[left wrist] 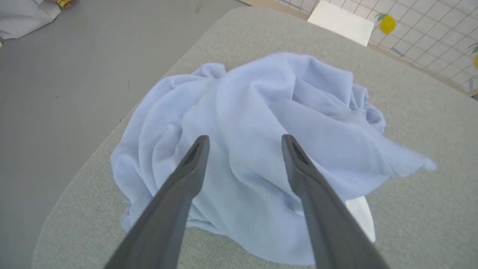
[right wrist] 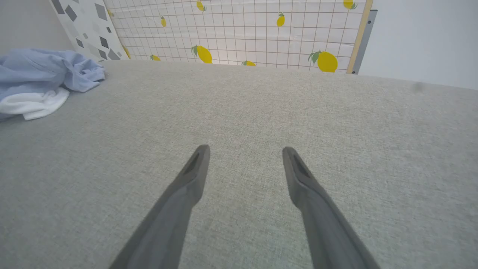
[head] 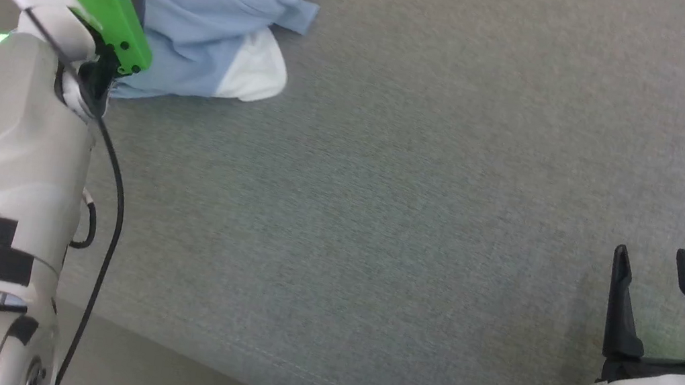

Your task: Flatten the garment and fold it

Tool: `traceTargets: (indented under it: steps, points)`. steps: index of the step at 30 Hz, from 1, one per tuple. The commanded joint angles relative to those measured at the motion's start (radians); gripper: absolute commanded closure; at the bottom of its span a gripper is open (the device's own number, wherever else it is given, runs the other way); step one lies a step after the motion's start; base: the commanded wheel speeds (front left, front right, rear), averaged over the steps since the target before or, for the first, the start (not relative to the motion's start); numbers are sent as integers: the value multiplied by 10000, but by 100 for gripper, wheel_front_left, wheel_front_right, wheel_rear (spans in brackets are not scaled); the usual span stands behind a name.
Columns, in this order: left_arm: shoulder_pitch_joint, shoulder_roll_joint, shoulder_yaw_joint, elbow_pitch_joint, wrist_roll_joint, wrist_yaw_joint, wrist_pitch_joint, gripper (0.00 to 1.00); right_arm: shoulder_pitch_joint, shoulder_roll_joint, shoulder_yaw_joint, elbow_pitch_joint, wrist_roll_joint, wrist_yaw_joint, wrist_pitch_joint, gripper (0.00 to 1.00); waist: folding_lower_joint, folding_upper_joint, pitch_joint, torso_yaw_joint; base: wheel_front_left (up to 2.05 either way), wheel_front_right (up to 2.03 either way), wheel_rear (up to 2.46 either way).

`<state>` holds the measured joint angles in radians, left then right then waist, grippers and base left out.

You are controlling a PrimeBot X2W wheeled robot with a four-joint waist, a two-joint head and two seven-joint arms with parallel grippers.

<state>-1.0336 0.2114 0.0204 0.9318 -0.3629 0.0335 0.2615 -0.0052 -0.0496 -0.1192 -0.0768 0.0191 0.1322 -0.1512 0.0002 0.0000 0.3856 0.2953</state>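
The garment (head: pixel 206 16) is a light-blue T-shirt lying crumpled in a heap at the far left of the grey padded surface (head: pixel 423 198), with a white patch showing at its near right edge. In the left wrist view the garment (left wrist: pixel 254 149) bunches into folds, and my left gripper (left wrist: pixel 244 140) hovers just over it, open, nothing between its fingers. From the head, the left arm's green wrist mount (head: pixel 92 5) covers most of that gripper's fingers. My right gripper (head: pixel 652 256) stands open at the lower right, far from the garment (right wrist: pixel 41 78), above bare fabric (right wrist: pixel 242 149).
The padded surface's rounded left corner and grey floor (left wrist: pixel 56 93) lie just beyond the shirt. A lemon-patterned grid panel (right wrist: pixel 242 33) stands behind the surface's far edge. A black cable (head: pixel 112 212) hangs along my left forearm.
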Motion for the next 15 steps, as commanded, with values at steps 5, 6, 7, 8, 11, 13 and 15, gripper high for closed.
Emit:
traceTargets:
  steps: [5,6,7,8,11,13,15]
  points:
    - [-456,-14,-358,967,109,411,1722,0,-178,-6,-63,-367,-124,-15,71,0,-2,0,1270,-861,0,0,0]
    - [-479,-35,-414,1130,122,470,2042,0,-173,-6,-74,-404,-129,-15,81,0,-2,0,1326,-851,0,0,0]
    - [-499,-57,-464,1221,153,549,2214,0,-172,-6,-75,-430,-133,-15,89,0,-2,0,1365,-842,0,0,0]
    - [-490,-108,-528,1359,172,605,2474,0,-171,-6,-74,-453,-136,-15,93,0,-2,0,1396,-832,0,0,0]
    - [-429,-348,-519,1656,-18,566,3089,0,-183,-6,-101,-477,-105,-15,111,0,-2,0,1451,-767,0,0,0]
    - [-397,-504,-368,1341,-288,400,2167,100,-282,-6,-18,-381,-77,-15,144,0,-2,0,1277,-578,0,0,0]
    - [-436,-307,-332,938,-228,338,874,100,-318,-6,69,-183,5,-15,81,0,-2,0,921,-526,0,0,0]
